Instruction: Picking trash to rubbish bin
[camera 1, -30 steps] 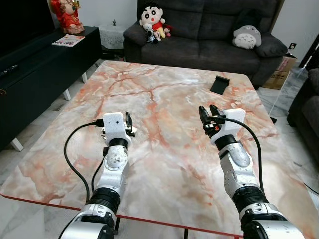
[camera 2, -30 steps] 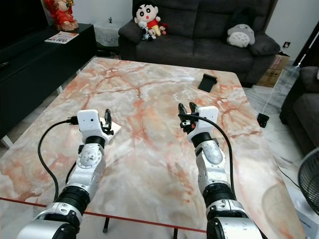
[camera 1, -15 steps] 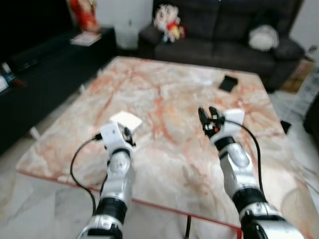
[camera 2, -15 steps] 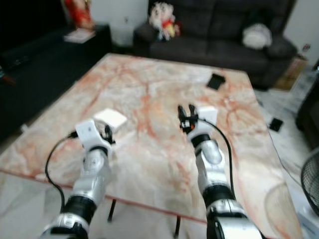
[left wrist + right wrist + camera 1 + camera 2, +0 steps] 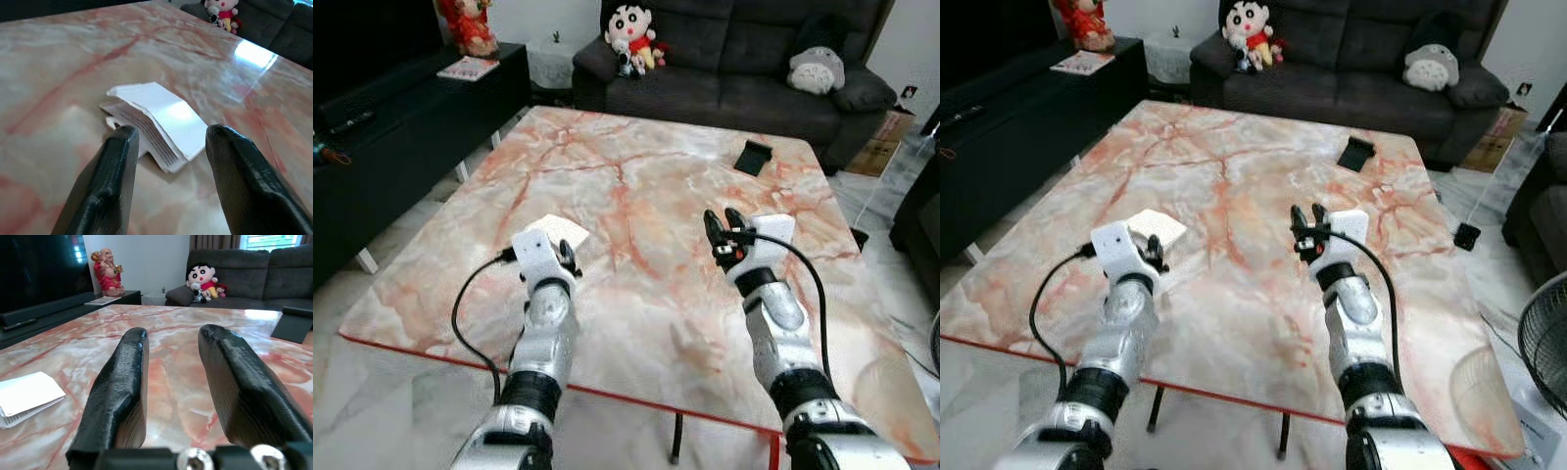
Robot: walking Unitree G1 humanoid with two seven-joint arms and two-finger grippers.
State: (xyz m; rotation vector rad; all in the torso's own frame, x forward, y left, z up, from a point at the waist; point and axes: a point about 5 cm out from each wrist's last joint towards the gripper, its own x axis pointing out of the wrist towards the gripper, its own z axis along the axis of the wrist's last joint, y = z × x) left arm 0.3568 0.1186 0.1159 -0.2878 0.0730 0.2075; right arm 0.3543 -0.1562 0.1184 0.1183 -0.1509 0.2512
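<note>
Nearer the folded paper (image 5: 156,122) at centre-left, the left gripper (image 5: 168,147) hovered with jaws parted, right gripper (image 5: 178,382) likewise open.

A: Arms noted. Left arm (image 5: 540,338) and right arm (image 5: 779,338): silver jointed segments, black collar bands near the elbows.

B: Wrists carry white boxy housings. A black cable loops from each housing back along the forearm.

A: Fingers (image 5: 122,391): long, matte black, rounded tips. Two silver screws (image 5: 261,453) at the right base.
</note>
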